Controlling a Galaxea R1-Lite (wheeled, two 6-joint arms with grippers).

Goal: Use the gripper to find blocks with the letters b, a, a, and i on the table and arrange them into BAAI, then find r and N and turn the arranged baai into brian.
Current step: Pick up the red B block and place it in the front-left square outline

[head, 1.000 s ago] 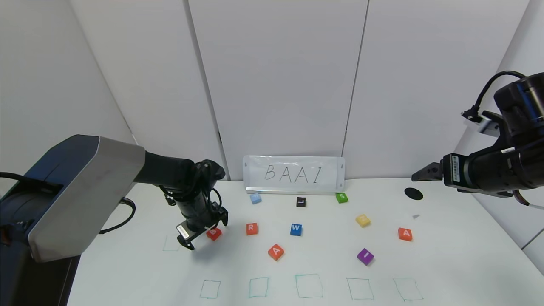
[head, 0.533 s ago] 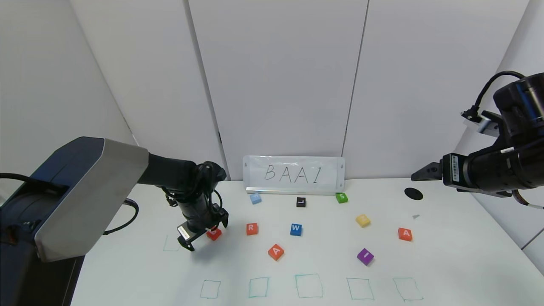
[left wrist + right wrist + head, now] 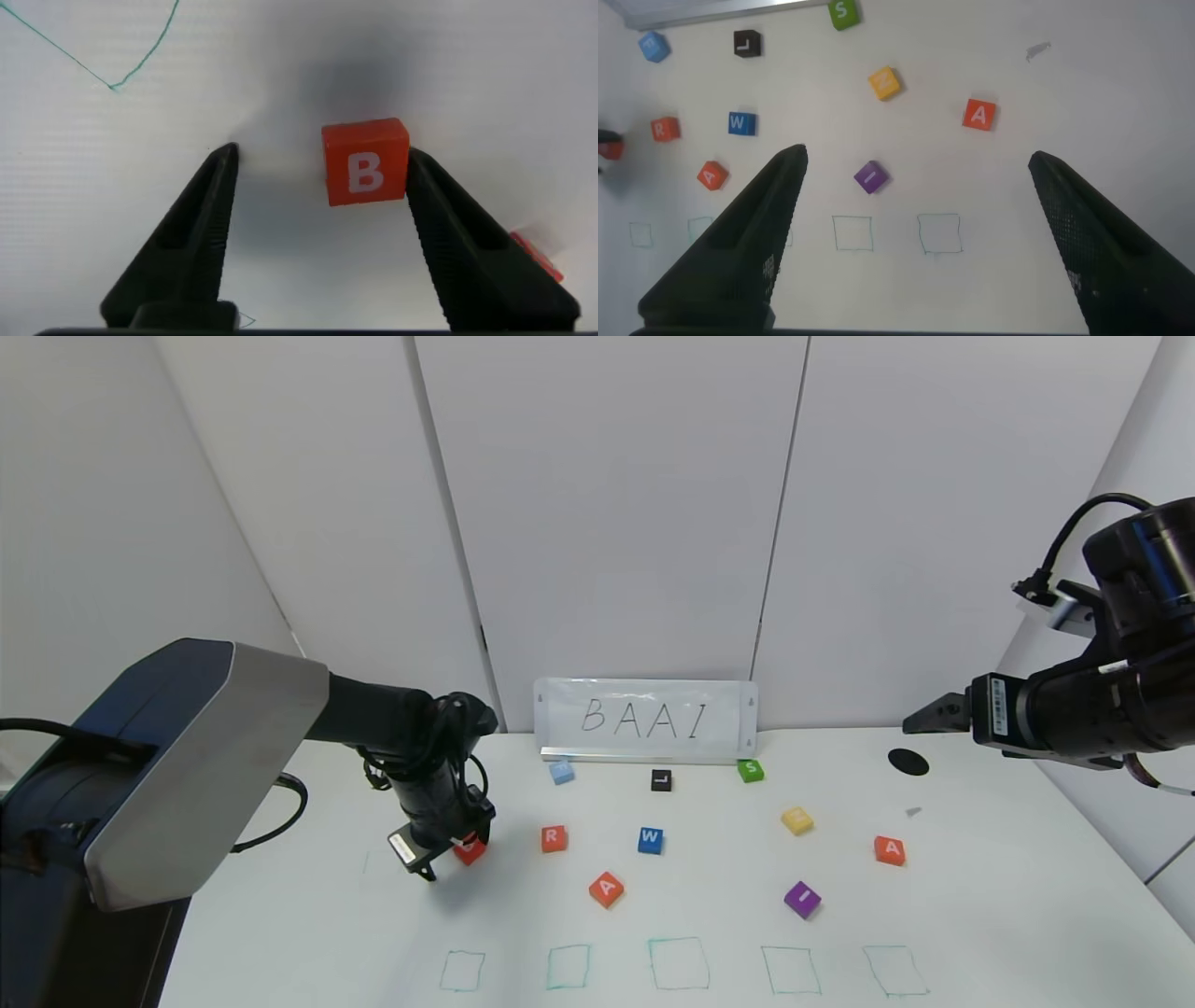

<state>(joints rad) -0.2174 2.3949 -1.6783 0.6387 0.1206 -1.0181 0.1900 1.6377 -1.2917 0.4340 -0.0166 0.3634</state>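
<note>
One block at a time, so I'm starting with the B. My left gripper [image 3: 318,187] is down at the bench [image 3: 980,915], jaws straddling the B block [image 3: 365,161]: one finger already touches its side, the other is apart from it with a gap. So half-closed, not pinching yet. I came in from above so the fingers land on two opposite faces and the letter stays up.

Versus a second ago, the jaws have narrowed and the wrist has stayed over the block, hiding part of it in the head view.

B sits left of the R [image 3: 554,838]; the drawn squares [image 3: 680,963] are empty. My right gripper [image 3: 920,721] hangs spread wide, off to the right.
</note>
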